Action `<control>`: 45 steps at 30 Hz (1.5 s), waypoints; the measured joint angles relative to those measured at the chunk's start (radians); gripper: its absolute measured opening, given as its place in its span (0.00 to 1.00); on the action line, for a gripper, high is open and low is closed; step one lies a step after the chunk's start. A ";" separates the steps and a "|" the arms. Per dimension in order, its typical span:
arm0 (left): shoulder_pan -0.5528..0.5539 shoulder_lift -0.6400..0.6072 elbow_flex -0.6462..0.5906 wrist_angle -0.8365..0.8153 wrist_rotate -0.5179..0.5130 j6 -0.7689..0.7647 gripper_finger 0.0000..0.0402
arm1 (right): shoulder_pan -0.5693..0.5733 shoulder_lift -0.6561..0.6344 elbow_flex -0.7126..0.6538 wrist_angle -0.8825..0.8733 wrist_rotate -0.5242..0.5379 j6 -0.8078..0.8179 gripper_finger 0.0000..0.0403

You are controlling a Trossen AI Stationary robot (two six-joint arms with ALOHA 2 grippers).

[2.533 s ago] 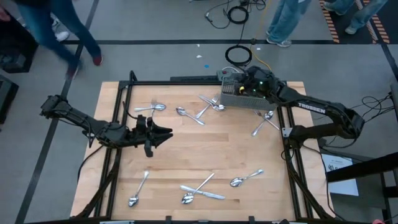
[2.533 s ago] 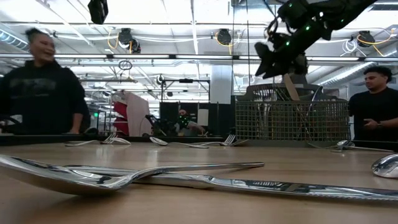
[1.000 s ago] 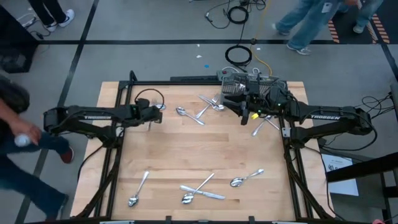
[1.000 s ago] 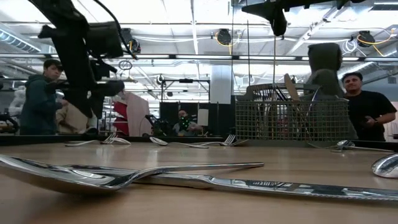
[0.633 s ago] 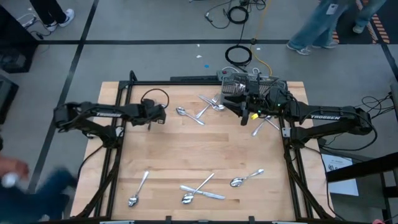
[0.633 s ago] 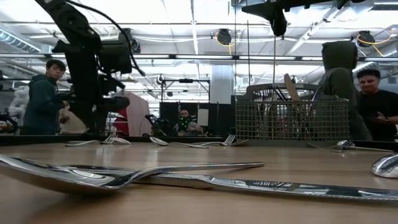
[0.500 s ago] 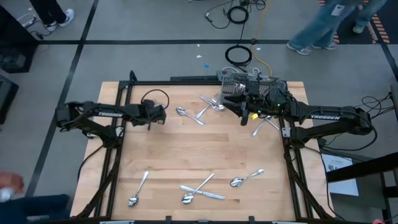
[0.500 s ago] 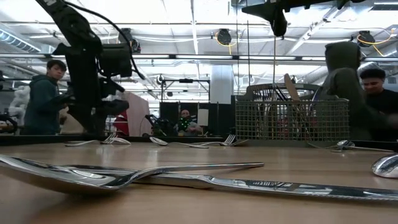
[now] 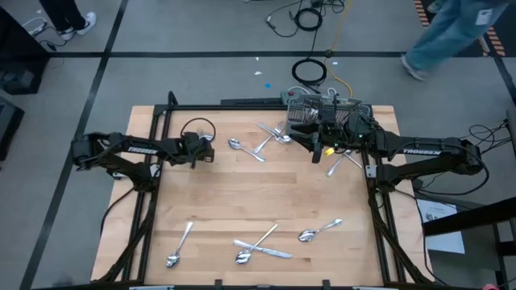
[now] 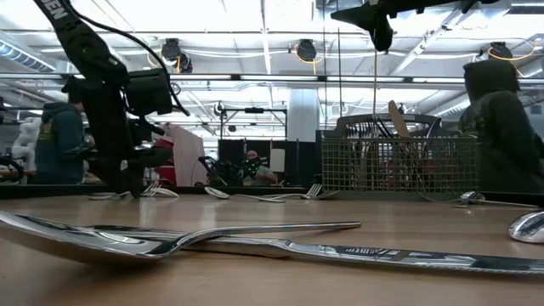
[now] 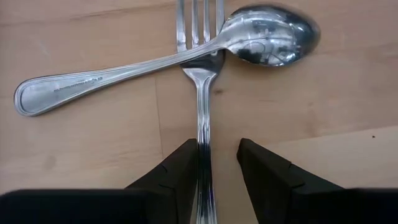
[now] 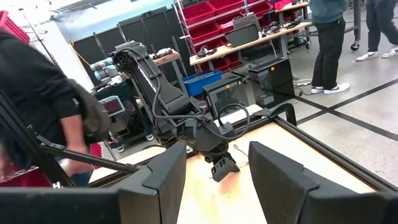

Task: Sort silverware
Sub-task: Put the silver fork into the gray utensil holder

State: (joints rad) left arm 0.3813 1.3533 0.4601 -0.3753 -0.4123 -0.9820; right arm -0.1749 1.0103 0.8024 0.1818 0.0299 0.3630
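Observation:
A fork (image 11: 203, 93) lies on the wooden table at its far left, and a spoon (image 11: 155, 59) rests across the fork's neck. My left gripper (image 11: 217, 142) is low over them, pointing steeply down and open. Its fingers stand on either side of the fork's handle (image 11: 204, 168), with one finger close beside it. In the high view this gripper (image 9: 201, 148) sits just near of the pair (image 9: 206, 138). My right gripper (image 12: 216, 149) is open and empty. It hangs level, high above the table (image 9: 316, 145), next to the wire-mesh basket (image 9: 306, 118).
More silverware lies scattered on the table: a spoon (image 9: 239, 146), a crossed cluster (image 9: 274, 134), a pair (image 9: 343, 158) by the right arm, and pieces near the front edge (image 9: 181, 244), (image 9: 260, 246), (image 9: 319, 231). People (image 10: 501, 127) move in the room beyond the table.
My left gripper has sunk toward the fork and spoon at the table's far left and tipped more steeply downward. Its fingers now stand low over the fork's handle. The silverware has not moved.

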 joint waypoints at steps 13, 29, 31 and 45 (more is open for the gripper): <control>0.000 -0.001 -0.038 0.005 -0.016 -0.006 0.18 | 0.000 0.000 0.000 0.000 -0.003 0.026 0.41; 0.004 0.000 -0.014 -0.072 0.049 -0.002 0.04 | 0.056 0.000 0.000 0.041 -0.004 0.045 0.41; 0.006 -0.002 -0.003 -0.091 0.084 0.020 0.04 | 0.065 0.000 0.000 0.047 -0.004 0.045 0.41; 0.116 -0.001 0.095 -0.298 0.386 0.110 0.04 | 0.153 0.000 0.000 0.153 0.002 0.063 0.41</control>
State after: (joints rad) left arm 0.4972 1.3521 0.5555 -0.6733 -0.0261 -0.8719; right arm -0.0223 1.0100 0.8028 0.3344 0.0319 0.4260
